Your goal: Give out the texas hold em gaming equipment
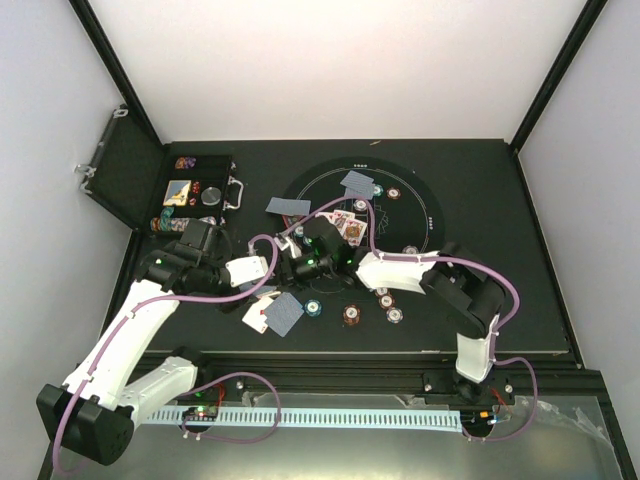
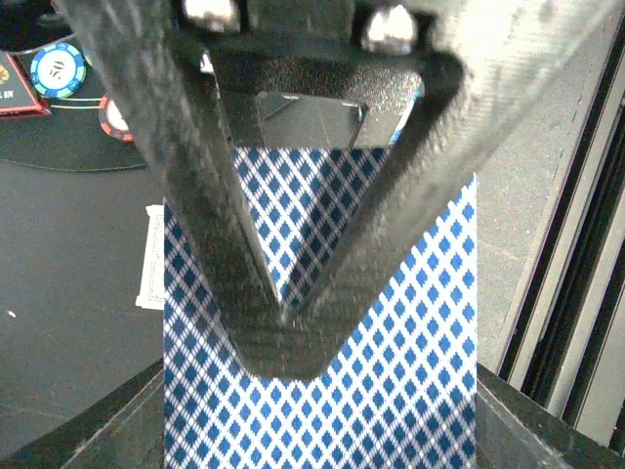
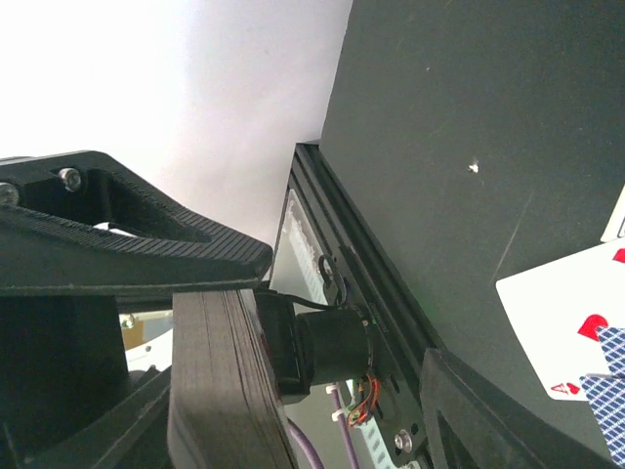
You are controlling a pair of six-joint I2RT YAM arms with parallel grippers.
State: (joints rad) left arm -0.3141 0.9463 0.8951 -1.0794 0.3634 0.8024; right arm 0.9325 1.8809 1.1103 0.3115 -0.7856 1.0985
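This looks to me like the card-dealing part of the job. The left tool [image 2: 283,327] has its fingers apart, holding a blue-backed deck of cards by its sides. A face-up card [image 1: 258,320] pokes out from under the edge of a blue-backed card at the near side of the table. The right tool [image 3: 264,278] hangs close by, a fingertip in front of the deck, and I can't tell whether its jaws are apart or together. The next move, I'd say, calls for the right tool to take a card from the deck and deal it. The two arms also need keeping off each other, since they crowd the same patch and a purple cable [image 1: 262,240] loops between them. A teal chip [image 1: 313,307] and a red-brown chip [image 1: 352,316] lie just to the right. Further off, more cards [image 1: 288,205] sit at the round mat [image 1: 420,200]. The open case [image 1: 125,170] at the far left has what look like striped chips [image 1: 165,222] by it.
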